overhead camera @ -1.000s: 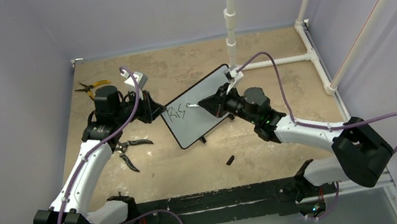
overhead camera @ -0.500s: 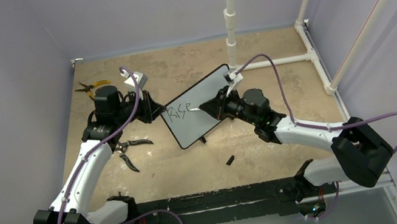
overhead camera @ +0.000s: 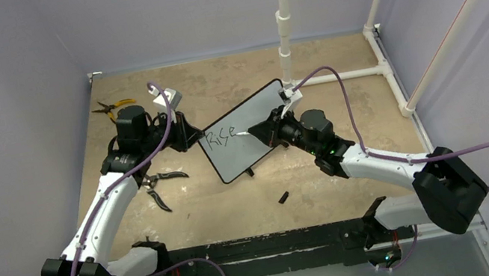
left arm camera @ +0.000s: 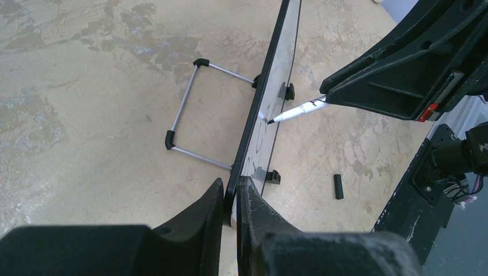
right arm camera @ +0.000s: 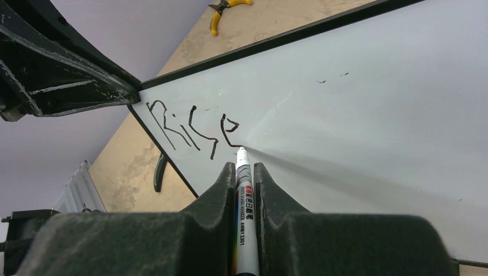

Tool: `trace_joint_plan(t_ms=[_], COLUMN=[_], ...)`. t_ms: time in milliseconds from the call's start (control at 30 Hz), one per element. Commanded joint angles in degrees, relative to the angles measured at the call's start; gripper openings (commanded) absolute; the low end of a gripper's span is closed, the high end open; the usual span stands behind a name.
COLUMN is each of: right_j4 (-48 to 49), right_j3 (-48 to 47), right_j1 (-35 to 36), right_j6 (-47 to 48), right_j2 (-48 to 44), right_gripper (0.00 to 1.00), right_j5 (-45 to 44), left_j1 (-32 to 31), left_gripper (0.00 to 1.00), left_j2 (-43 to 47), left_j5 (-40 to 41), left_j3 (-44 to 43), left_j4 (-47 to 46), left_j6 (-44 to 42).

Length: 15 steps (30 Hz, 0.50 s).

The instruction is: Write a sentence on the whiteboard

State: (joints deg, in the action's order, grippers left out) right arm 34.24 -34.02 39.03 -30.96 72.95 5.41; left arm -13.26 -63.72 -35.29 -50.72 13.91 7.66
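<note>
The whiteboard (overhead camera: 239,159) stands tilted on the table, propped on its wire stand (left arm camera: 184,112). My left gripper (overhead camera: 191,134) is shut on its left edge, the black frame (left arm camera: 276,75) pinched between the jaws (left arm camera: 230,187). On the board face (right arm camera: 357,103) the sentence (right arm camera: 193,129) reads "Rise" in black. My right gripper (right arm camera: 244,169) is shut on a white marker (right arm camera: 243,190). Its tip touches the board just right of the "e". From above, the right gripper (overhead camera: 261,131) sits over the board's middle, beside the lettering (overhead camera: 218,137).
Yellow-handled pliers (overhead camera: 113,106) lie at the back left. Black pliers (overhead camera: 159,187) lie under the left arm. The marker's black cap (overhead camera: 284,196) rests on the table in front of the board. A white pipe post (overhead camera: 283,17) and pipe frame (overhead camera: 366,72) stand behind.
The lettering has grown from "Ris" to "Rise". The marker tip has shifted slightly right along the board. The left gripper has held still.
</note>
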Motion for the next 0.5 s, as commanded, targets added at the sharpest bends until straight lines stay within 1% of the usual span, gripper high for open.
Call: trace_joint_plan(t_ms=[0,200,233,267,367,467], right_j4=[-0.18,1.01,0.63,0.53,-0.65,-0.65], right_j3=[0.3,1.11,1.61,1.9,2.26,2.82], right_j1=[-0.3,-0.3,-0.39,-0.4,-0.58,-2.42], right_j6=[0.58,3.53,3.43,3.38,5.17,5.88], right_j2=[-1.53,-4.65,-5.45,-6.69,-9.09,-10.68], right_gripper=[0.0,0.0,0.0,0.0,0.0,0.0], right_j5=[-3.89,-1.64,-0.52,-0.6,-0.55,2.31], left_j1=[0.25,0.25,0.25,0.25,0.25,0.25], left_gripper=[0.0,0.0,0.02,0.06,0.25,0.42], left_j2=[1.14,1.3,1.44,1.47,1.34,1.7], left_j5=[-0.58,-0.02,0.05,0.04,-0.04,0.19], left_j3=[-0.05,-0.23,-0.29,-0.27,-0.86,-1.95], left_j4=[-2.49,-2.48,-2.68,-2.85,-3.27,-3.19], left_j6=[-0.73,-0.59,-0.43,-0.23,0.31,0.56])
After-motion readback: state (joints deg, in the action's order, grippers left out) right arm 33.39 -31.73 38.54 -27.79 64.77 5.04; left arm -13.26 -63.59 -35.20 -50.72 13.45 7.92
